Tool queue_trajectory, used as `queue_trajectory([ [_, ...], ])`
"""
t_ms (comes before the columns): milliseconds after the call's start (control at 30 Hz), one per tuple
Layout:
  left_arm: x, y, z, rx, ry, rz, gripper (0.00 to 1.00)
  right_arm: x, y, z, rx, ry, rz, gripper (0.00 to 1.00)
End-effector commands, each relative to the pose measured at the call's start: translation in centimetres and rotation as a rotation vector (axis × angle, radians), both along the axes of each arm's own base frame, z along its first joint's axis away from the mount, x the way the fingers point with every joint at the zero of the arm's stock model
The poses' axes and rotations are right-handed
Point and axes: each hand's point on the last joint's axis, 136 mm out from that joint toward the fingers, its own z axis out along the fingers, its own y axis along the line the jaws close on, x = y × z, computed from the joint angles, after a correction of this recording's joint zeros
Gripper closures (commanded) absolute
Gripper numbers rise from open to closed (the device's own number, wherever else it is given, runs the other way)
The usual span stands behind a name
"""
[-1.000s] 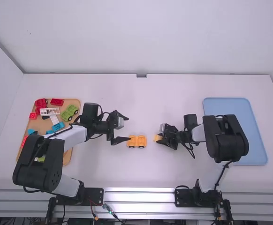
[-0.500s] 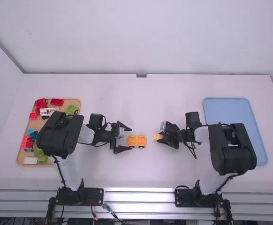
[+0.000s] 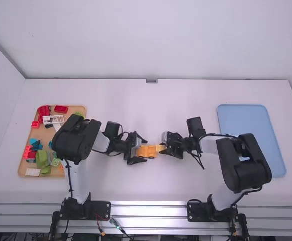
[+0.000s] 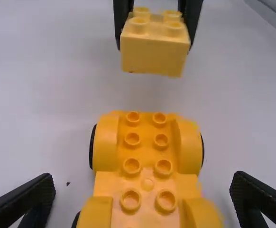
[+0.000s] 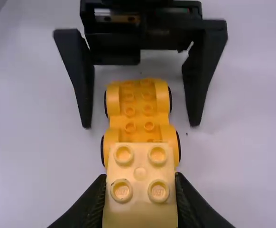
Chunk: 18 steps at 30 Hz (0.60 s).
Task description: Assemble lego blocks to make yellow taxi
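1. Since the earlier high-view frame: your L gripper (image 3: 144, 150) moved R, now around the car base. Your R gripper (image 3: 163, 148) moved L w/ its block, now near the base's R end. Base same spot.
2. Car base (image 3: 147, 152): orange-yellow, blk wheels, on table (image 3: 176, 183) approx. mid, betw. the arms. Studs up; long axis runs L–R in high view.
3. L gripper (image 4: 142, 183): fingers wide apart, one each side of base, gap at both sides. Nothing gripped.
4. R gripper (image 5: 140, 183): narrowed on the block (image 5: 140, 209), pinched by its sides. Block pale yellow, 4 studs, studs up.
5. Block vs. base: L wrist view has block apart from base, past its far end; R wrist view has it overlapping the base's near end in line of sight.
6. Tan tray (image 3: 21, 169), far L: red, green, blue, white pcs. Blue tray (image 3: 244, 118), far R, partly behind R arm.
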Motion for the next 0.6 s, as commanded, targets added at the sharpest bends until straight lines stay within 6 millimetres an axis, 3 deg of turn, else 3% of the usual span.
queue_trajectory([
  [0,0.2,0.1,-1.0,0.031,0.017,0.015,0.1,0.3,0.7,0.8,0.012,-0.025,0.021,0.75],
  [100,-0.1,0.1,-1.4,0.035,0.01,0.008,0.23,-0.1,1.6,1.0,0.016,-0.041,0.053,0.76],
  [300,-0.1,0.2,-2.0,0.037,0.016,0.011,0.27,-0.3,2.9,0.7,0.019,-0.04,0.08,0.77],
  [500,-0.1,0.2,-2.0,0.039,0.015,0.012,0.32,0.3,3.7,-0.7,-0.019,-0.005,0.065,0.76],
  [567,-0.1,0.2,-2.1,0.039,0.016,0.012,0.33,0.2,4.1,-1.4,-0.041,-0.03,0.089,0.8],
])
